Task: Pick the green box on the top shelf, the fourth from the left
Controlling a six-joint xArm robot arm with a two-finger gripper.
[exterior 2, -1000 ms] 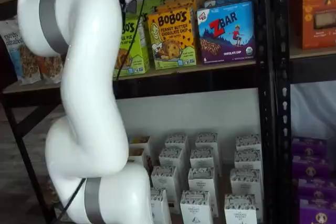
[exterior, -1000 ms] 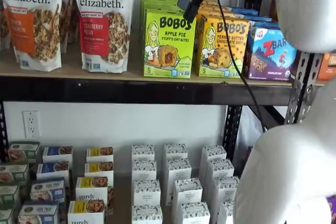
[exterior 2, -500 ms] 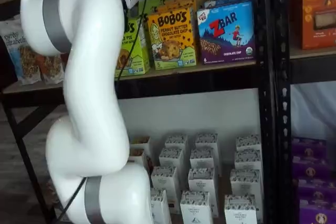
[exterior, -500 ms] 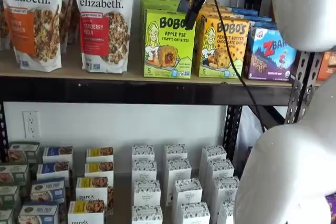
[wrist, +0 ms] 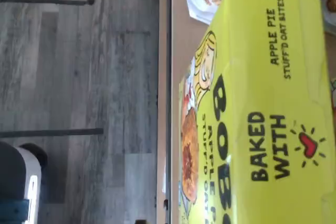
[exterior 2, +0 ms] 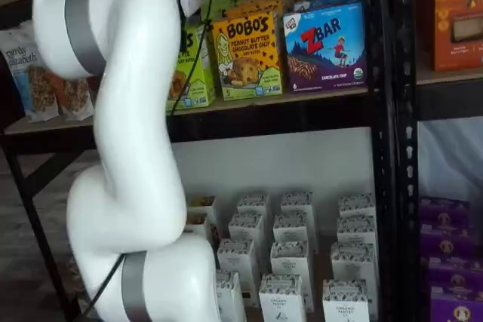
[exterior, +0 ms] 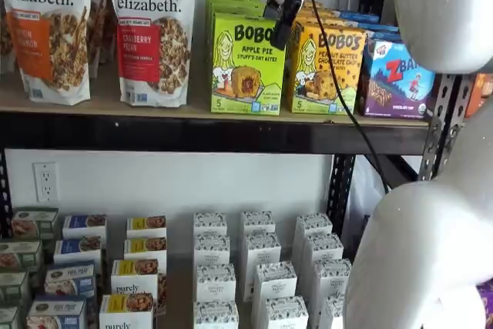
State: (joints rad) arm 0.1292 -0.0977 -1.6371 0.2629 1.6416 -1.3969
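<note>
The lime-green cardboard Bobo's Apple Pie box (exterior: 248, 64) stands ungrasped on the tan wooden top shelf (exterior: 192, 112); the black-fingered gripper (exterior: 281, 32) hangs over its upper right corner, finger state unreadable; descent, grasp and lift remain, I judge.

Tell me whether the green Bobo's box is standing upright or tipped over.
Upright. In a shelf view the green box stands on its base on the top shelf, front panel facing out, text level. The end effector is in front of its upper right corner.

We see the green box (exterior: 247, 65) in smooth, faintly glossy card on the top shelf (exterior: 192, 109), matt tan wood above its black metal beam.
</note>
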